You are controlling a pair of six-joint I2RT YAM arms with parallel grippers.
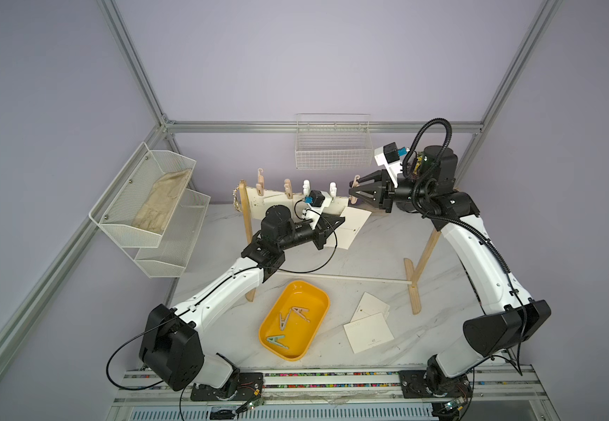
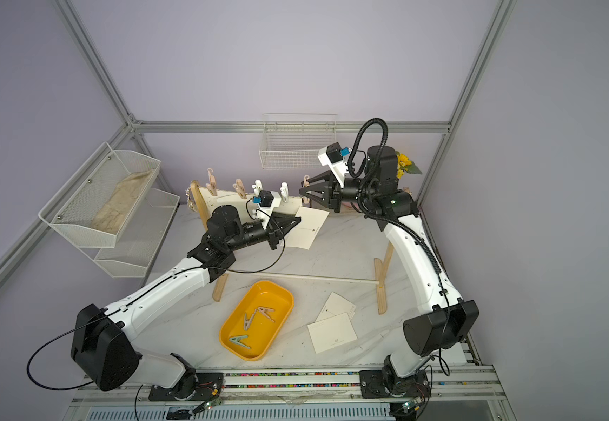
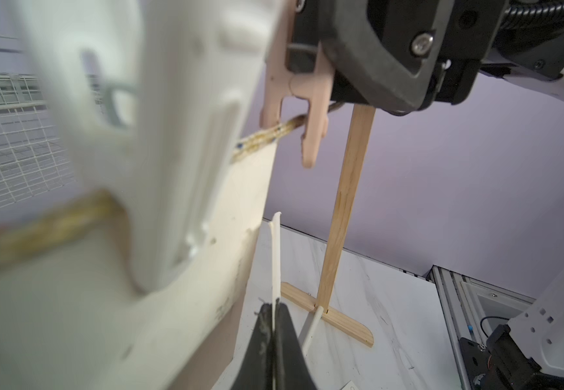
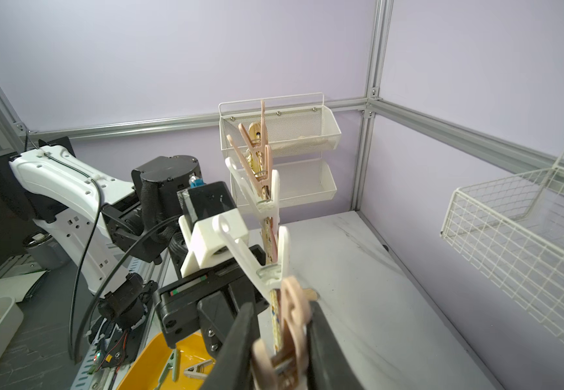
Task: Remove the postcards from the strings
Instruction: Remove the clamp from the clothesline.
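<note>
- The white marble-patterned table is smooth and hard.
- A light wooden rack with thin posts stands across the far half of the table. A twisted beige-and-white rope runs between the post tops.
- A glossy yellow plastic tray near the front edge holds loose clothespins.
- The cream-white rectangular paper postcards are in three places. A row hangs from the rope, two lie flat near the front right corner, and one slanted postcard hangs at the right end of the row.
- The left pincer is pressed together on an edge of the slanted postcard.
- The right pincer squeezes the top of a pale pink plastic clothespin on the rope. The mouth of the clothespin looks spread around the rope.
- I judge the card to be thin, light and easy to bend. It is best held close to an edge and pulled gently. If the clip still bites, the paper may crease or tear.
</note>
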